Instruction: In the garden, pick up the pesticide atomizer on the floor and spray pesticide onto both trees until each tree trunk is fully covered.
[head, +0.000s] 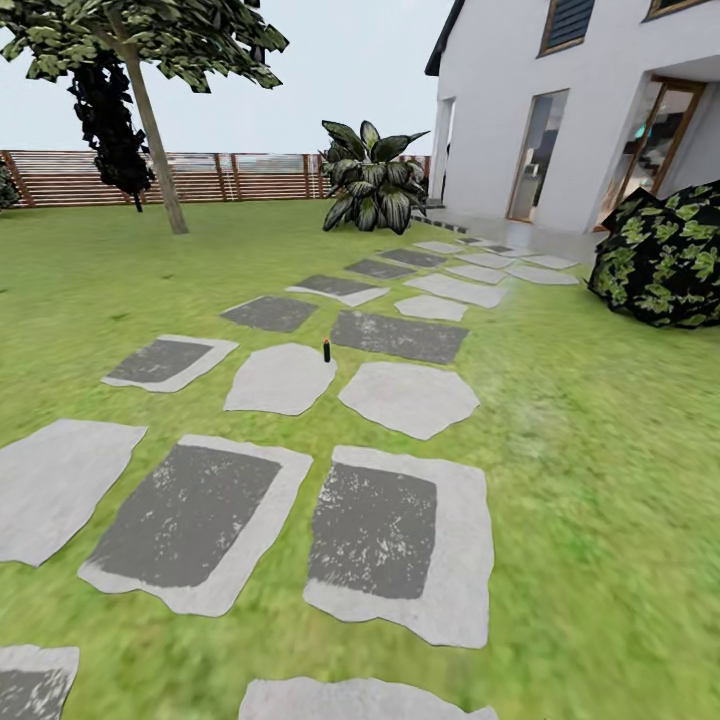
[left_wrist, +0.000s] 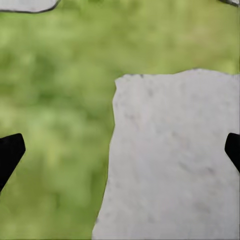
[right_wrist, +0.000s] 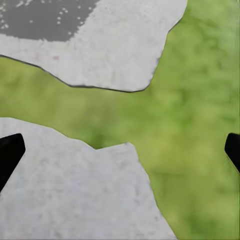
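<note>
Just tiny black atomizer (head: 326, 350) btwn flat irregular grey stones (head: 281, 378).

Even, bright daylight with no cast shadows; the grass (head: 600, 480) blurs smeary, softest in both wrist views.

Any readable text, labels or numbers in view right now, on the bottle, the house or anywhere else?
None can be read.
Pesticide atomizer: stands on the paving stones, too small to make out any label.
House: no sign or number on its white wall.
Wrist views: grass and stone, no text.
</note>
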